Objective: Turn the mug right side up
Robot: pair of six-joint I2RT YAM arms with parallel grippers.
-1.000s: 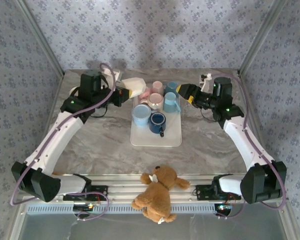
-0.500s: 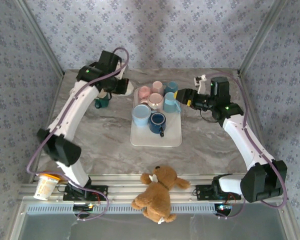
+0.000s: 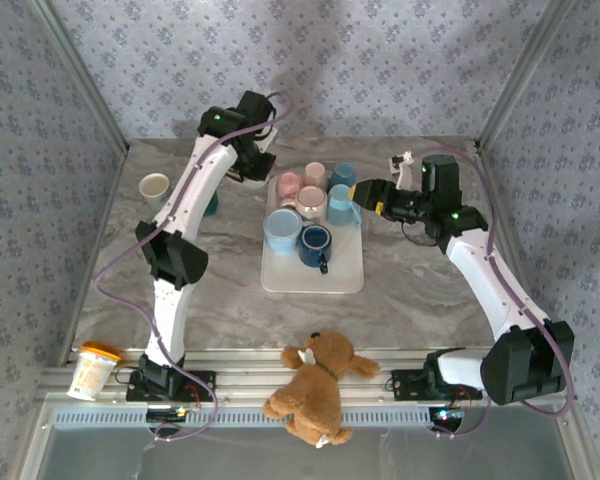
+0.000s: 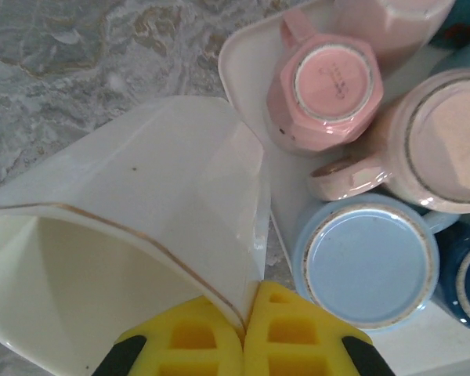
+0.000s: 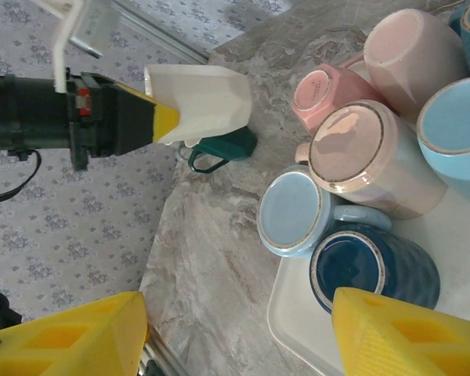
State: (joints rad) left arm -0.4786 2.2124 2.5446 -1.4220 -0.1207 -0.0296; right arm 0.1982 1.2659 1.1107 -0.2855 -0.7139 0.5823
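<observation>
Now your left gripper (image 4: 243,345), jaws closed on the rim of the white mug (image 4: 164,196), has turned it nearly upright and is lowering it toward the table (image 3: 230,290), while your right gripper (image 3: 365,190) waits open.

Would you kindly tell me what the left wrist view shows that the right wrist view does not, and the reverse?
Left wrist, not right wrist: the hollow inside of the white mug. Right wrist, not left wrist: a dark green mug on the table beyond the white mug, and the right tool, open. Shared: the left tool gripping the white mug's rim, and the upside-down pink mug and light blue mug on the tray.
</observation>
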